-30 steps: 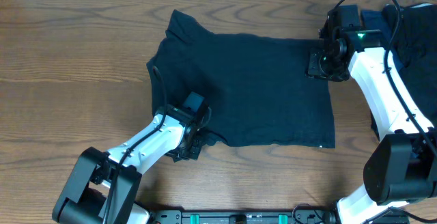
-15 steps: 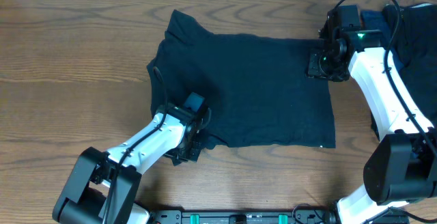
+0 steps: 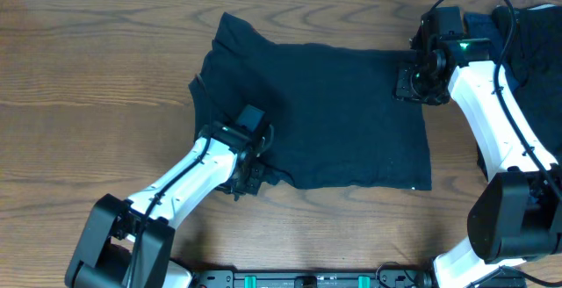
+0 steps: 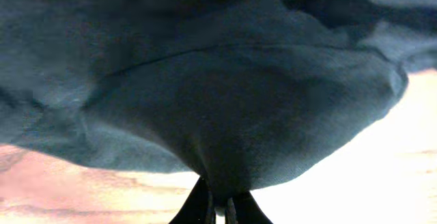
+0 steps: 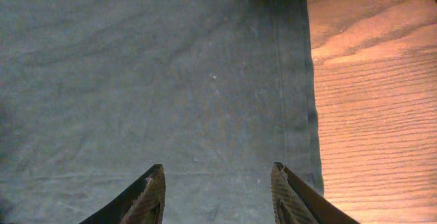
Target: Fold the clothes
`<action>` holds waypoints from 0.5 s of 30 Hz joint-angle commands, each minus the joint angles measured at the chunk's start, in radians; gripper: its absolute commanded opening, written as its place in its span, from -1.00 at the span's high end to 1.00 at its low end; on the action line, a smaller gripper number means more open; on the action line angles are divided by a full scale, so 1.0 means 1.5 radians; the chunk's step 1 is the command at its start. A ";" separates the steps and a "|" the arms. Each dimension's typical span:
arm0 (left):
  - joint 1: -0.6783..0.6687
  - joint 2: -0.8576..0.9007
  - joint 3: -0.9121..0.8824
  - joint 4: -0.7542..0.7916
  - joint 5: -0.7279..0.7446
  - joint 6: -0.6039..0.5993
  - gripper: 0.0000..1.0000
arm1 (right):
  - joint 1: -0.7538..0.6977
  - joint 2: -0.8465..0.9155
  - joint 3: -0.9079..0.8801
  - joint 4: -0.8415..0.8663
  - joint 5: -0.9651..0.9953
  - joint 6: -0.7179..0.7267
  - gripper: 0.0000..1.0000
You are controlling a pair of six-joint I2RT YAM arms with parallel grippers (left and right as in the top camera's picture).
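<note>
**Left corner pinched, right side waiting to bite**

Over on the left of the overhead view, the wooden table (image 3: 88, 77) lies bare, and the left gripper (image 3: 248, 172) sits at the lower-left corner of the shirt (image 3: 325, 112). It is clenched on the cloth: the wrist view shows the two fingers pressed together with a hump of dark fabric gathered just above them, raised off the wood. The bunch looks thick, so my guess is it holds more than a single layer.

Centre frame, the shirt itself lies spread fairly flat across the middle of the table, one sleeve poking toward the upper left, the bottom edge running down the right side.

Moving right, the right gripper (image 3: 406, 82) hovers over the shirt's upper-right corner. Its jaws are partly open, gripping nothing. Its wrist view shows flat fabric between the fingers and the hem (image 5: 293, 80) just beside the right one, with wood beyond. At the far upper right, a pile of dark clothes (image 3: 531, 33) waits its turn.

To do this fold well, I reckon the right side needs to drop and nip the hem close to its edge. Then both corners should rise together and travel level, so the crease lands straight and the cloth does not drag into wrinkles.
</note>
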 commanded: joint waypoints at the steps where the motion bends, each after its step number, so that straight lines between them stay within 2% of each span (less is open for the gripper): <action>1: 0.029 -0.009 0.012 -0.001 -0.013 0.019 0.88 | 0.006 0.005 -0.004 -0.001 -0.004 -0.006 0.03; 7: 0.074 -0.009 0.023 0.014 -0.013 0.019 0.88 | 0.006 0.005 -0.004 -0.001 -0.005 -0.006 0.03; 15: 0.081 -0.009 0.026 0.100 -0.013 0.022 0.88 | 0.006 0.005 -0.004 -0.006 -0.005 -0.006 0.03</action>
